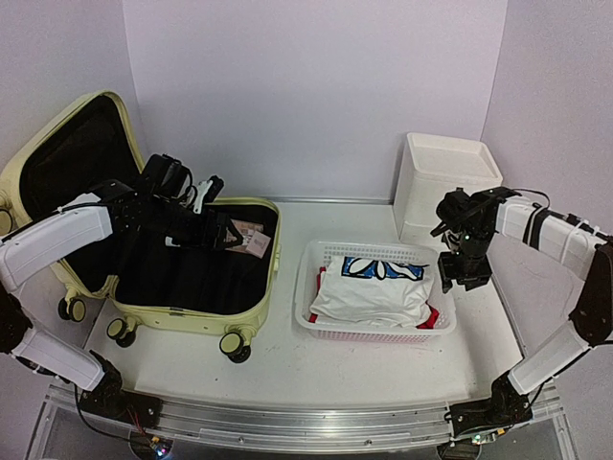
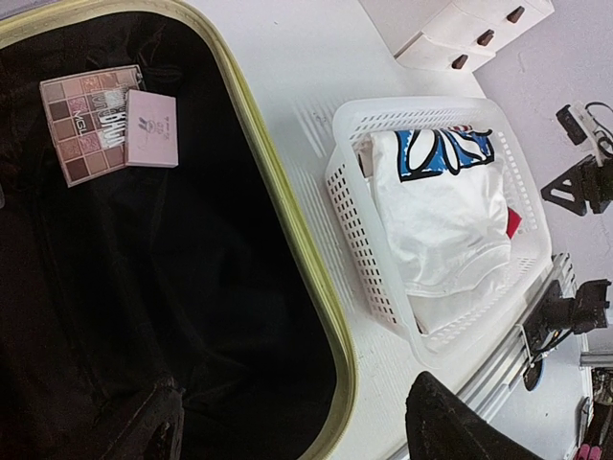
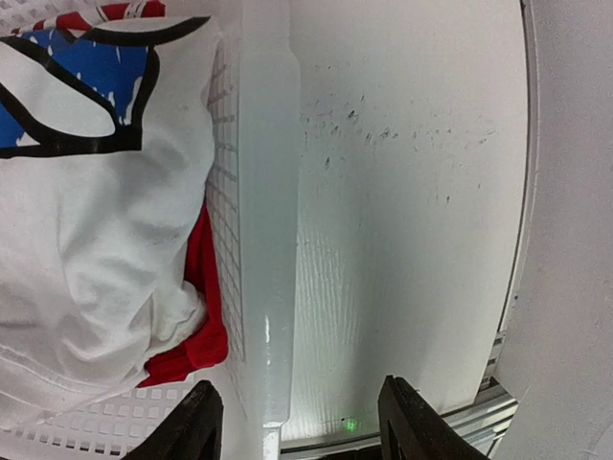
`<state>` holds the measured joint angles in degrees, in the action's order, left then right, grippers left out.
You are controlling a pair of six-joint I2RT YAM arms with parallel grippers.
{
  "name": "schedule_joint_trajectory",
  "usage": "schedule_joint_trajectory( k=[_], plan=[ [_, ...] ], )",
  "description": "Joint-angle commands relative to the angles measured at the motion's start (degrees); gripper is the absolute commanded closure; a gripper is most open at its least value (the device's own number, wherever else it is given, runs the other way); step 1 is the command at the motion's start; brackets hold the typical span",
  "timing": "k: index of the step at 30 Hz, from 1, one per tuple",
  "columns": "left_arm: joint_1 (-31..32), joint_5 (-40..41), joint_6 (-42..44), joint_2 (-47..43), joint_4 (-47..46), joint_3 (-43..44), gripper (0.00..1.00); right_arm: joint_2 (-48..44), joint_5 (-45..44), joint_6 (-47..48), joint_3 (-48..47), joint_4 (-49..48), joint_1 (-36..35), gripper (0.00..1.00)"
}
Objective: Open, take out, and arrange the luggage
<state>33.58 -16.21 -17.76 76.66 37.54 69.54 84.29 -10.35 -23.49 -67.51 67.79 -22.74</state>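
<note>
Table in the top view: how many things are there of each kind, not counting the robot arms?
Containers: 3 (luggage, white basket, drawer box)
Cosmetic items: 2 (eyeshadow palette, pink box)
Garments: 2 (white printed garment, red garment)
Total: 7

I see the luggage point(image 1: 182, 322) in pale yellow-green, its lining point(image 2: 144, 287) black. The palette point(image 2: 84, 129) is a grid of pink and brown squares, the small box point(image 2: 151, 142) pink. The mesh basket point(image 2: 350, 187) is white. Its garment point(image 2: 441, 220) is white with a blue-and-black print, and the cloth point(image 3: 196, 326) is red.
</note>
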Motion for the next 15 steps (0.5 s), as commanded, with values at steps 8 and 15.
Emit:
schedule_joint_trajectory(
  k=[8,15],
  plan=[
    [0.2,0.4,0.8,-3.4,-0.4,0.0,0.20,4.6,7.9,-0.4,7.3,-9.3,5.5,0.59],
    [0.2,1.0,1.0,-4.3,-0.4,-0.2,0.20,1.7,3.1,0.8,8.0,-5.4,6.2,0.90]
  ],
)
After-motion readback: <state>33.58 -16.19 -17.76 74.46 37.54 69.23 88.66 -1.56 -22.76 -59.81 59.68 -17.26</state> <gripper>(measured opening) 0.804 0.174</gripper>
